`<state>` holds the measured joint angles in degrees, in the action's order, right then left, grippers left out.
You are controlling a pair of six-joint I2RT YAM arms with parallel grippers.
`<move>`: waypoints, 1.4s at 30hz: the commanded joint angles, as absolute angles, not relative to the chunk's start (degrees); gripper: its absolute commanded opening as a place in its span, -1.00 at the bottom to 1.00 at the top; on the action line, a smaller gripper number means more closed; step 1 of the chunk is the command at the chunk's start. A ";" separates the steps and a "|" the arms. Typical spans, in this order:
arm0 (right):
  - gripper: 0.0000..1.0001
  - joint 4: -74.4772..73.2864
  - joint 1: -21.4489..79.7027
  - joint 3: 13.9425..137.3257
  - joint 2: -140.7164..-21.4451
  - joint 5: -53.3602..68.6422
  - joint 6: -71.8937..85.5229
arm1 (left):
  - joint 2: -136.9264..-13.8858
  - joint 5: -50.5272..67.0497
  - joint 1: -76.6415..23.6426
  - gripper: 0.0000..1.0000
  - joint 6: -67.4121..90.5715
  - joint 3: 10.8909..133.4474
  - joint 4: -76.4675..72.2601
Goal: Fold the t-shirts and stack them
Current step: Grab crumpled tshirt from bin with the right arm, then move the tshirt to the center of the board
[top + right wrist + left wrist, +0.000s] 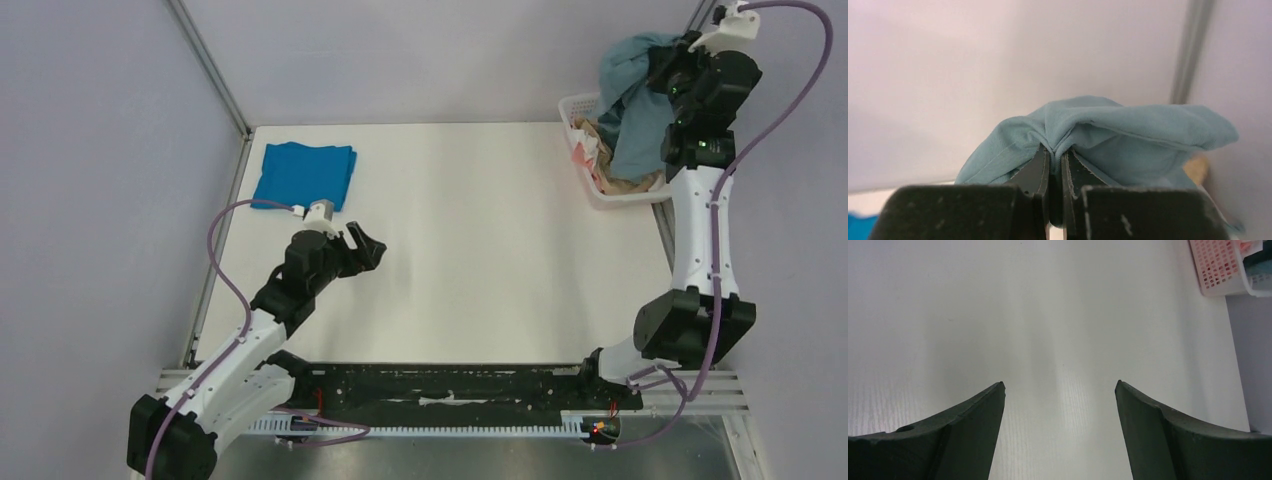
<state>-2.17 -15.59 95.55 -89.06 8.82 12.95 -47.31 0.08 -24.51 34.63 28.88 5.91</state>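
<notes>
The dusty grey-blue t-shirt [632, 105] hangs bunched and crumpled over the basket [578, 104], pinched in the right claw [1055, 150], while the cobalt blue t-shirt [305, 175] lies folded flat at the far left corner of the counter [480, 240].

table [480, 250]: white | basket [620, 200]: white lattice, table's far right corner | in basket: beige cloth [632, 186], pink-white cloth [585, 148]

No readable text, labels, brands or numbers anywhere. Nothing printed on grey-blue t-shirt [630, 100] upper right, cobalt t-shirt [305, 175] upper left, or white basket [577, 104]. Arm housings [700, 230] too small to tell.
</notes>
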 commanded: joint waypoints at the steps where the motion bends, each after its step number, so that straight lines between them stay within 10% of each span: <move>1: -1.00 -1.77 -5.67 97.15 -81.79 16.03 5.32 | -45.88 -0.26 -24.72 0.74 33.67 30.90 6.19; 18: -1.00 8.95 31.20 87.63 -72.54 23.25 7.83 | -34.98 -7.72 -24.71 0.74 41.91 30.88 22.04; 29: -0.90 8.48 30.72 44.12 -58.93 -20.17 18.13 | -36.75 -7.59 -24.73 0.74 43.88 30.72 26.04; 33: -0.49 5.10 25.34 30.28 -57.15 -27.10 24.20 | -43.23 -5.59 -24.74 0.74 43.53 30.89 24.85; 37: 0.78 -5.17 17.25 28.89 -57.02 -29.97 25.72 | -49.40 -0.79 -24.70 0.74 43.33 30.83 22.58; 42: 0.96 -14.64 16.85 31.80 -53.23 -42.51 25.64 | -52.96 9.91 -25.11 0.74 44.47 27.76 12.49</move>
